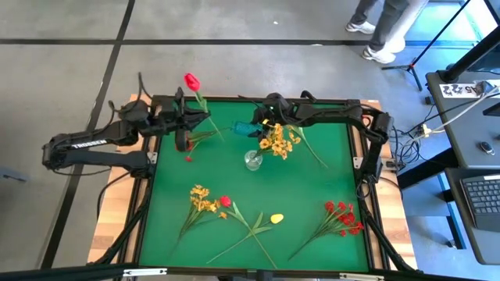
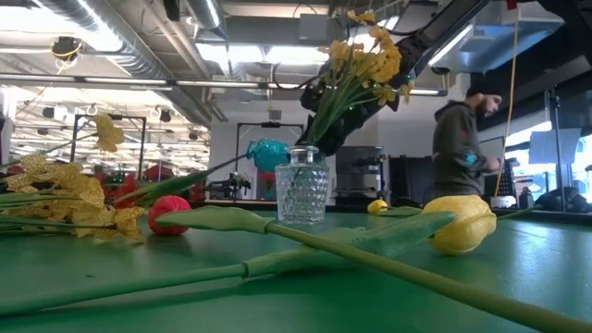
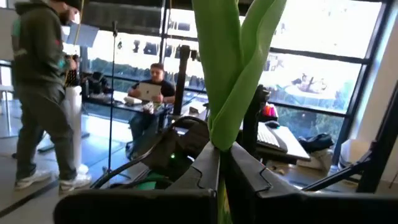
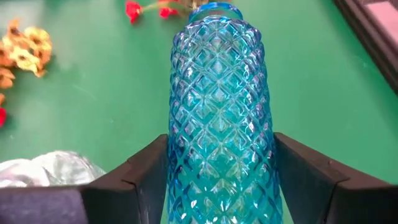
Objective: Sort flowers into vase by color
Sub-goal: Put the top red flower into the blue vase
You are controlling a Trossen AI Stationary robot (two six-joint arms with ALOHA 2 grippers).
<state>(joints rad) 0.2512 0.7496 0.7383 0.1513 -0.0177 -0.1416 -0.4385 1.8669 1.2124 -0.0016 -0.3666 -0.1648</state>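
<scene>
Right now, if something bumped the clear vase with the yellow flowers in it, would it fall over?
Probably easily. The clear vase is small and narrow, and the yellow flowers lean well out to one side above it, so it looks top-heavy. It looks like patterned glass, so it could crack, and being round it might roll.

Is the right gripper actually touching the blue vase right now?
Touching. In the right wrist view, the right gripper has both dark fingers pressed flush against opposite sides of the blue vase, with no gap showing on either side.
</scene>
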